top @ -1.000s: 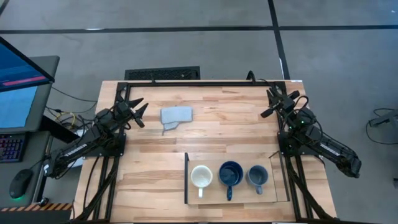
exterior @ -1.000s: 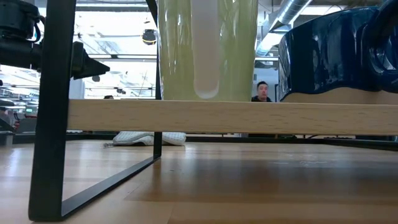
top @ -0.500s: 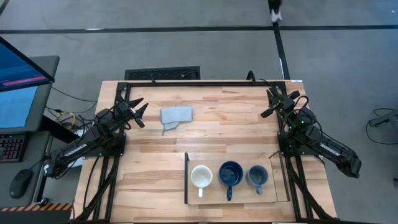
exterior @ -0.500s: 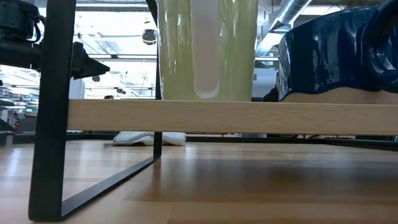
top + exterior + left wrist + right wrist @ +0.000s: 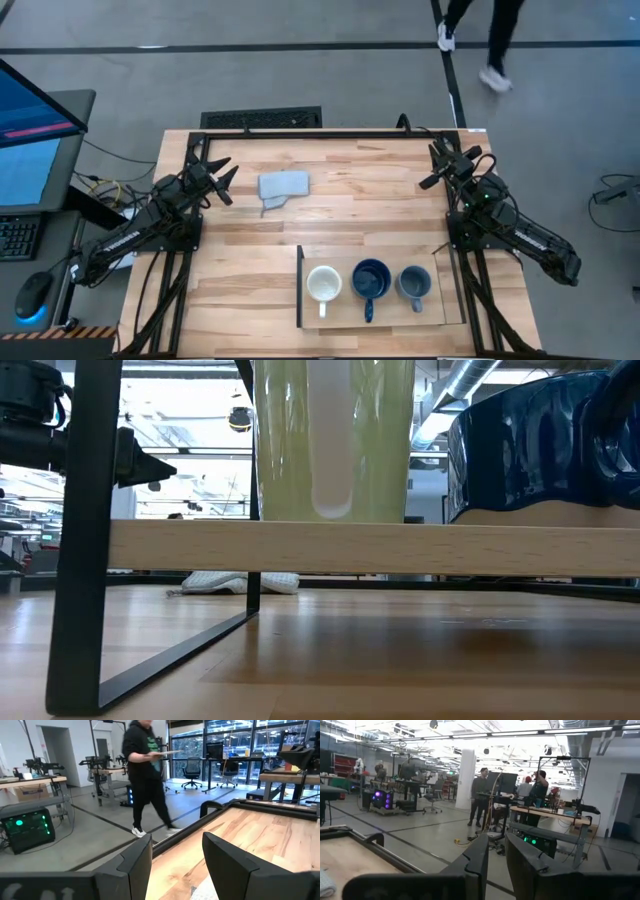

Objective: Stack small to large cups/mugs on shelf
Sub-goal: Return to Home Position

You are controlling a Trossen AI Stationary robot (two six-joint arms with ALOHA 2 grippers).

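Neatly, three mugs [image 5: 371, 283] line the shelf [image 5: 425, 315].

From overhead, straight down on the whole table [image 5: 360, 205]. From tabletop height, hard against the shelf [image 5: 370, 548], level toward the room [image 5: 200, 470]; shelf and cloth [image 5: 240, 582] shared with overhead. From each wrist, forward past left gripper [image 5: 176, 845] and right gripper [image 5: 496, 840], over the table edge into the room.

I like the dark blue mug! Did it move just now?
No. The dark blue mug sits midway on the shelf, same as before.
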